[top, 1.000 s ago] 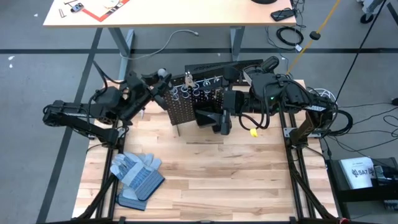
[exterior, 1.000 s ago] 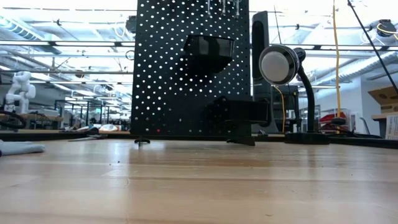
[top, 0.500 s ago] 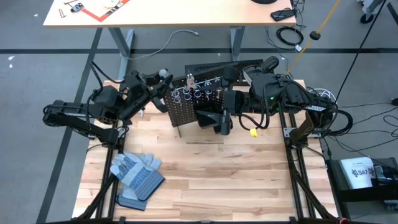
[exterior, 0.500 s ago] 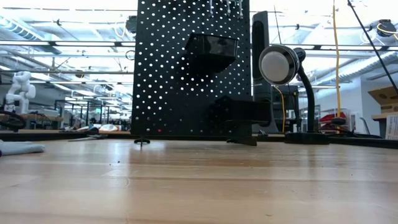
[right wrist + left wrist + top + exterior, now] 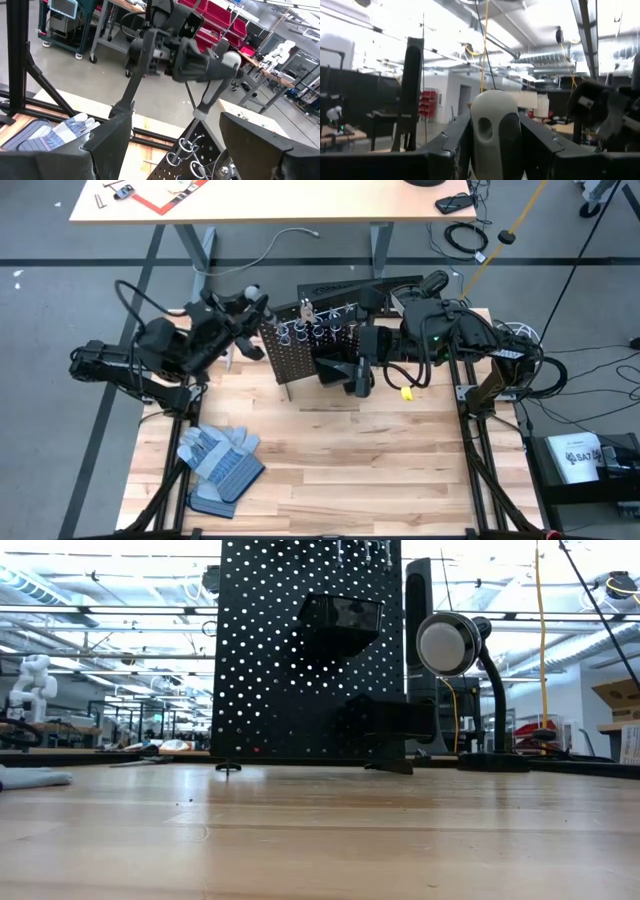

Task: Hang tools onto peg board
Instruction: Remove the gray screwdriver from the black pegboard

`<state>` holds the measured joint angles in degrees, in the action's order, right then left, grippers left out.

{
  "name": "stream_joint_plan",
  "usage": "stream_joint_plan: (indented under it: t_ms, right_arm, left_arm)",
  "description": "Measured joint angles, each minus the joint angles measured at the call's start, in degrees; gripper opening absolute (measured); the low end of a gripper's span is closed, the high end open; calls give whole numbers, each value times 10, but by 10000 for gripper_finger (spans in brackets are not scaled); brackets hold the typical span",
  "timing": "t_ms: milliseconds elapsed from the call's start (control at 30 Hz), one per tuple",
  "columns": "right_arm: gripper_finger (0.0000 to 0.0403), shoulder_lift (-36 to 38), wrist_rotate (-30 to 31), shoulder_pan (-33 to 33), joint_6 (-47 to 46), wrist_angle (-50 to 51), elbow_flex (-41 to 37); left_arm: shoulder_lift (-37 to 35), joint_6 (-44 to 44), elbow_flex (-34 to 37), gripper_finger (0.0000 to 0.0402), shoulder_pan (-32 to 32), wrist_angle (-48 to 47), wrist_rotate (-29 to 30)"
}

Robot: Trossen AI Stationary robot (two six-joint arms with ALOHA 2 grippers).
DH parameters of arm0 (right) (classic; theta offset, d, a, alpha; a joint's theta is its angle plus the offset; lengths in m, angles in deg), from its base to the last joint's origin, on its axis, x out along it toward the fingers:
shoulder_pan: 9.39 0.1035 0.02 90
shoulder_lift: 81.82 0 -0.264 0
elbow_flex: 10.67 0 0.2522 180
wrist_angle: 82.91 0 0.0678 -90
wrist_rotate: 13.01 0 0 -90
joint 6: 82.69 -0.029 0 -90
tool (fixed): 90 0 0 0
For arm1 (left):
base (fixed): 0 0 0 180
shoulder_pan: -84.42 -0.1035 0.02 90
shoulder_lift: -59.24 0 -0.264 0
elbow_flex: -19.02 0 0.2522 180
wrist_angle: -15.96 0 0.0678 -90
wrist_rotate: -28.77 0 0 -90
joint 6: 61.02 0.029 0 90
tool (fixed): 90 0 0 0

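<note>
Grey-handled tool (image 5: 492, 132) in left fingers (image 5: 540, 142)

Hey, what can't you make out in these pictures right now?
1. Tip of the grey-handled tool in the left gripper: cut off by the left wrist view's bottom edge.
2. Anything behind the peg board: low view, the board blocks it.
3. What hangs in the ring holders: too small in the high view.

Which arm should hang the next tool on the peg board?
Left. Its end effector already grips a grey-handled tool just above the peg board's silver ring holders. The right end effector, open and empty, waits at the board's front.
</note>
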<state>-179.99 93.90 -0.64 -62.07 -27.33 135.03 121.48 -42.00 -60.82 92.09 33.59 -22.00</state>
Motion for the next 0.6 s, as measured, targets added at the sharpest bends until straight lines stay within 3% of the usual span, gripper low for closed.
stream_joint_plan:
  t_ms: [433, 600]
  right_arm:
    - [297, 0, 0, 3, -5, 6, 0]
    - [297, 0, 34, 12, 10, 7, 0]
  left_arm:
    - [-1, 104, -9, 138, 44, 67, -3]
    - [-5, 160, -26, 138, 73, 69, -3]
